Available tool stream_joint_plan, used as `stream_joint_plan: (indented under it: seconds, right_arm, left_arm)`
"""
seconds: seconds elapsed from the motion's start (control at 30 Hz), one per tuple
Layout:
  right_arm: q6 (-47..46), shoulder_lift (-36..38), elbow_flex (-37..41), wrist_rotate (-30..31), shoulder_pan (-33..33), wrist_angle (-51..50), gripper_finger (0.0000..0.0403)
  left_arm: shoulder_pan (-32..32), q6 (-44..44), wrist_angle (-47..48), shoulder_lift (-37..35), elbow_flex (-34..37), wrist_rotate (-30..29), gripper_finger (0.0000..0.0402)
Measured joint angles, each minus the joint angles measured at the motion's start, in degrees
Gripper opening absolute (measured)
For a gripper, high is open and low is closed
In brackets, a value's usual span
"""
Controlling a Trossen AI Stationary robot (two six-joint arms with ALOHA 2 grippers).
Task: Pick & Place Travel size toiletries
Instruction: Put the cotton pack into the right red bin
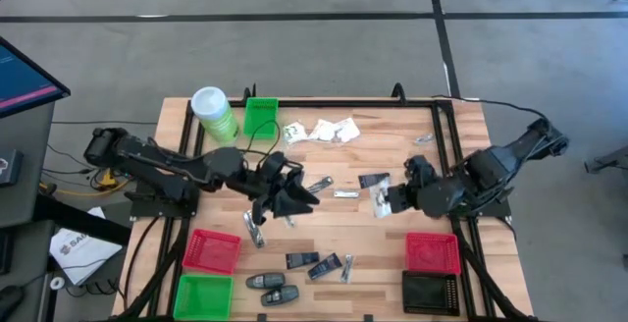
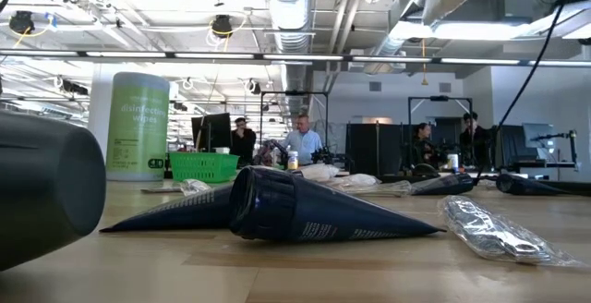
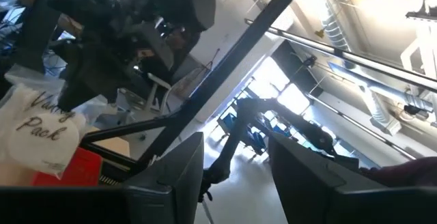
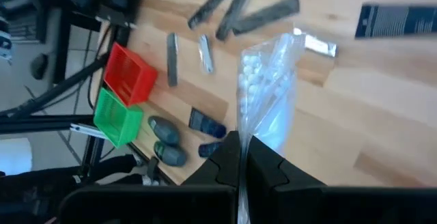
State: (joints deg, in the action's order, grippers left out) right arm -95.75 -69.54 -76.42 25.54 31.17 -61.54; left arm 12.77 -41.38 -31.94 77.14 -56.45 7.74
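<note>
Pale wooden tabletop [image 1: 334, 239] fills the centre of the high view, grey floor all round it. The right gripper [image 1: 391, 202], centre-right, has its fingers [image 4: 225, 162] pressed together on a clear crinkly packet [image 4: 270, 94] of cotton swabs and white cotton pads, which juts out from the fingertips over the wood. The left gripper [image 1: 294, 202], just left of centre, is tipped on its side; its fingers [image 3: 174, 176] stand apart with nothing visible between them, and that wrist camera looks up at the ceiling. The fingertips are well clear of the table.

Outward from there, the toiletries lie scattered: a cluster of white sachets [image 1: 324, 131] at upper centre, too bunched to count; a dark flat packet [image 1: 373, 179] beside the right gripper; two slim silvery packets [image 1: 332, 187] at centre; a silvery tube [image 1: 254, 232] left of centre; two dark packets [image 1: 314, 263] lower centre with one more silvery piece [image 1: 346, 268] beside them; two black oval pieces [image 1: 273, 288] at the bottom.

Bins, counted: two green [image 1: 203, 296], two red [image 1: 213, 250], one black [image 1: 432, 293]. One green canister [image 1: 213, 114] stands upper left. The low view is partly blocked at the left by a dark rounded piece [image 2: 305, 211] lying close to the lens.
</note>
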Motion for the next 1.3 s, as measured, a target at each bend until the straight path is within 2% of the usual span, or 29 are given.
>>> stream_joint_plan:
  seconds: [0.47, 0.83, 1.3]
  right_arm:
    - [-13.2, -2.9, 0.0, -0.1, 10.7, -8.6, 0.0000]
    - [-28.5, -3.5, 0.0, 0.3, 22.8, -19.1, 0.0000]
    - [-31.4, -12.0, 0.1, -4.0, 27.1, -20.4, 0.0000]
  left_arm:
    - [5.2, 2.6, 0.0, 0.0, 0.0, -13.7, 0.0159]
    - [7.0, 3.7, -0.1, 0.3, 0.0, -22.3, 0.0159]
    - [12.0, 4.1, 0.0, 0.3, 0.0, -31.5, 0.0159]
